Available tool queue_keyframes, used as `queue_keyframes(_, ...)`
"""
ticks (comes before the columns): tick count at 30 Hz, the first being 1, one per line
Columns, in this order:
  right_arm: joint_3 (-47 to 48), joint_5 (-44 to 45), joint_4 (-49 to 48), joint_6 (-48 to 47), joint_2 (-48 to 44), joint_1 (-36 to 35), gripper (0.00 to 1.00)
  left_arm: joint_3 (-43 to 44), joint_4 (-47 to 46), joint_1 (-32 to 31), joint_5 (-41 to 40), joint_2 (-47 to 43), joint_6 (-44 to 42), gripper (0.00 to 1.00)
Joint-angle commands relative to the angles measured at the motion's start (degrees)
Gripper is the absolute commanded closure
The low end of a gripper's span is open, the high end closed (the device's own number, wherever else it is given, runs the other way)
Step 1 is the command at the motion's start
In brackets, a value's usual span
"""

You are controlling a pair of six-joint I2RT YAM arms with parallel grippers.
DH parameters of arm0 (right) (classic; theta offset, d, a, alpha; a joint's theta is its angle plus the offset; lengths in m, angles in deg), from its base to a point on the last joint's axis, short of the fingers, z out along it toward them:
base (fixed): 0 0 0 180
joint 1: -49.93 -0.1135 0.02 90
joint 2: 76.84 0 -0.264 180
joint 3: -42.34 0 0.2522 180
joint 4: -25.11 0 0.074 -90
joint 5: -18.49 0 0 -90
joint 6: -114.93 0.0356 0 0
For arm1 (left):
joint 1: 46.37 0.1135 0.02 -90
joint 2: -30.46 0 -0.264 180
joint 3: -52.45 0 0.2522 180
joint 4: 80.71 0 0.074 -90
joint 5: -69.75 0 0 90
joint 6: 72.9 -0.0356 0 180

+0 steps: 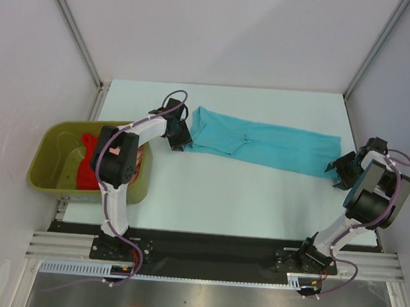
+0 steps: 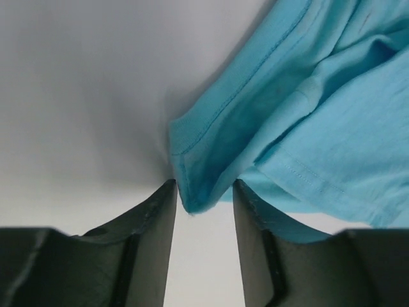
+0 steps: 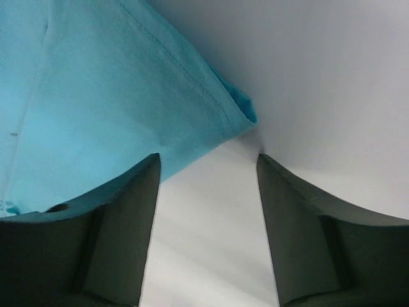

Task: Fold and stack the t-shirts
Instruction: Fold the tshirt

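A turquoise-blue t-shirt (image 1: 275, 147) lies stretched in a long band across the far half of the table. My left gripper (image 1: 179, 139) is at its left end. In the left wrist view the jaws (image 2: 204, 185) stand open, and a hemmed corner of the shirt (image 2: 192, 192) dips between the fingertips with a gap on either side. At the shirt's right end my right gripper (image 1: 337, 172) is open too. Its left finger (image 3: 128, 211) overlaps the cloth edge (image 3: 128, 96), and the shirt's corner edge shows between the fingertips, with bare table below it. A red t-shirt (image 1: 87, 161) lies in the tub, with a sliver of salmon-pink cloth (image 1: 145, 160) beside it.
An olive-green plastic tub (image 1: 50, 186) stands off the table's left edge, under my left arm. White walls enclose the table on the left, right and far sides.
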Motion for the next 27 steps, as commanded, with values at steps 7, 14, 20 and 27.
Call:
queue_keyframes(7,0.56,2.23,-2.37,-0.86,3.48,0.2,0.5,5.05,-3.16,0.68,-2.67,2.36,-0.45,0.67)
queue_keyframes(14,-3.21,3.89,-5.09,3.01,3.49,-0.24,0.81,7.96,-4.84,0.77,-3.55,4.12,-1.33,0.89)
queue_keyframes(20,-7.26,4.68,-4.31,6.25,1.47,-2.17,1.0,14.53,-5.28,0.94,-5.92,7.98,-3.17,0.99)
queue_keyframes(27,-18.94,7.23,2.71,19.52,-16.16,-10.67,1.0,24.47,-7.82,1.91,-5.93,14.92,-4.4,1.0)
